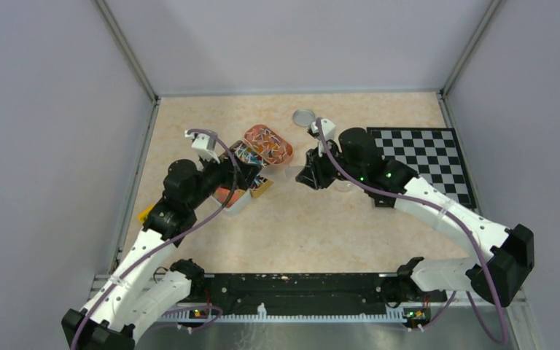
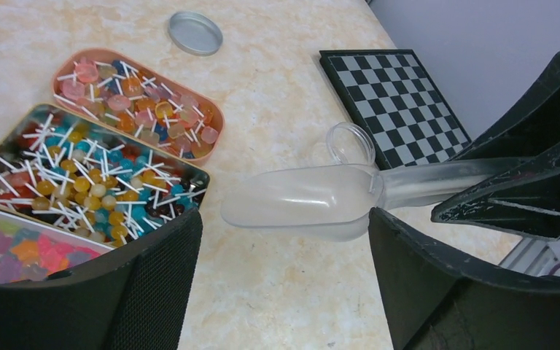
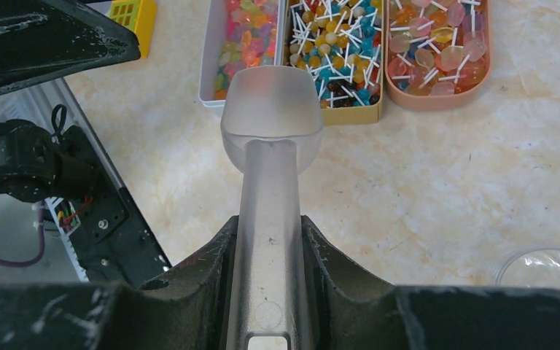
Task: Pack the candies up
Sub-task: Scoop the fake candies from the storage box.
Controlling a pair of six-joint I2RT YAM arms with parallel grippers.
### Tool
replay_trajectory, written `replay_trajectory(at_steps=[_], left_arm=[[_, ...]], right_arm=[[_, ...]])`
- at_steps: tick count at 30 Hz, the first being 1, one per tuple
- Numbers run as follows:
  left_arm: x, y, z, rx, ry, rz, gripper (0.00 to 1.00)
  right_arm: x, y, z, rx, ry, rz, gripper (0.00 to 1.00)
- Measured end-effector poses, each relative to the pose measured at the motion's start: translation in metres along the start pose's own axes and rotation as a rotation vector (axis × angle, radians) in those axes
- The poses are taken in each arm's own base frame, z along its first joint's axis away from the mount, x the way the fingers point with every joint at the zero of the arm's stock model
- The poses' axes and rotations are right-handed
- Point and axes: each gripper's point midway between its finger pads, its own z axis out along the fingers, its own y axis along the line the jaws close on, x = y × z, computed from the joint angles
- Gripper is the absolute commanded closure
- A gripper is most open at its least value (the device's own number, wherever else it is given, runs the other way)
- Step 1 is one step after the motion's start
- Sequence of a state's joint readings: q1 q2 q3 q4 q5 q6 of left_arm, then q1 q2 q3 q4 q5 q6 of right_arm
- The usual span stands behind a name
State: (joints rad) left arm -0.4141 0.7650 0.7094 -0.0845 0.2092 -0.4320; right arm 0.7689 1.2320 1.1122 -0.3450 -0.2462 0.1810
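The candies (image 3: 244,36) are small mixed pink, orange and yellow sweets in a white tray (image 3: 205,80); they also show at the left edge of the left wrist view (image 2: 14,255). My right gripper (image 3: 270,226) is shut on the handle of a clear plastic scoop (image 3: 270,109). The scoop (image 2: 299,200) is empty and hovers beside the trays' near ends. My left gripper (image 2: 284,240) is open and empty, high over the table beside the trays, with the scoop just beyond its fingertips. From above, both grippers (image 1: 251,179) (image 1: 310,175) face each other.
A rectangular tray of ball lollipops (image 2: 87,171) and a pink oval tray of flat lollipops (image 2: 142,102) lie beside the white tray. A clear jar (image 2: 350,142) stands open, its metal lid (image 2: 195,33) farther back. A chessboard (image 1: 423,157) lies right. A yellow block (image 3: 133,16) lies left.
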Motion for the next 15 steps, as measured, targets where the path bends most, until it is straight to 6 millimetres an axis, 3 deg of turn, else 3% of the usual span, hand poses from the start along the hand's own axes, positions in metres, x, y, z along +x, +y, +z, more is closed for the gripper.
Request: replay_trajectory(at_steps=[1, 4, 8, 11, 15], left_arm=[[0.001, 0.0, 0.001, -0.004, 0.006, -0.009, 0.02], [0.001, 0.009, 0.006, -0.066, 0.036, -0.034, 0.01], [-0.003, 0.038, 0.013, -0.223, 0.036, -0.054, 0.01], [-0.009, 0.075, 0.014, -0.369, 0.032, -0.09, 0.01], [-0.031, 0.141, 0.013, -0.56, 0.01, -0.17, 0.01]], right_arm=[[0.0, 0.0, 0.0, -0.002, 0.0, 0.006, 1.0], [0.0, 0.0, 0.0, 0.003, 0.0, 0.016, 1.0], [-0.005, -0.004, 0.002, 0.029, 0.005, 0.026, 1.0], [-0.015, -0.007, 0.007, 0.047, -0.007, 0.026, 1.0], [-0.026, -0.012, 0.015, 0.075, -0.016, 0.022, 1.0]])
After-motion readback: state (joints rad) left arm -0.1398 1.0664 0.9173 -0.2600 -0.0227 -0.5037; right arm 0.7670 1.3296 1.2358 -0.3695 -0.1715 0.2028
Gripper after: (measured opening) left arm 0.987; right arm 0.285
